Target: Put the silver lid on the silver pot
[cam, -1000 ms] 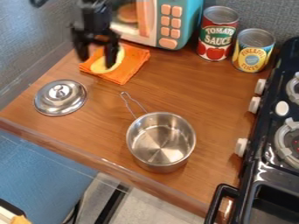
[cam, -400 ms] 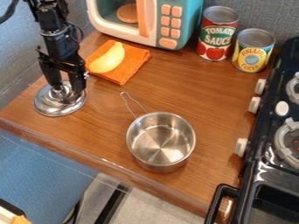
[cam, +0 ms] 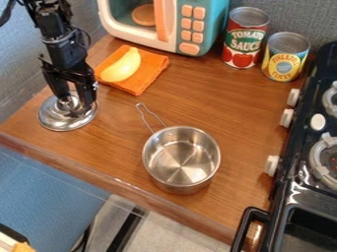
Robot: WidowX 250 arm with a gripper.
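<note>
The black gripper [cam: 76,102] hangs over the silver lid at the left of the counter, its fingers open on either side of the lid's knob. Flat on the wood lies the silver lid [cam: 58,121], partly covered by the fingers. The silver pot [cam: 181,160] stands open-topped and empty near the counter's middle, to the lower right of the lid, with its wire handle pointing to the upper left.
A yellow banana-like toy [cam: 122,67] lies on an orange cloth [cam: 150,74] behind the lid. Farther back are a toy microwave [cam: 191,27] and two cans, tomato sauce [cam: 245,38] and pineapple [cam: 286,57]. A black stove [cam: 309,167] borders the right; the counter's front edge [cam: 118,184] runs below the pot.
From above the orange cloth, the gripper has moved left and toward the front edge, over the lid. The cloth and yellow toy are now uncovered. Lid and pot have not moved.
</note>
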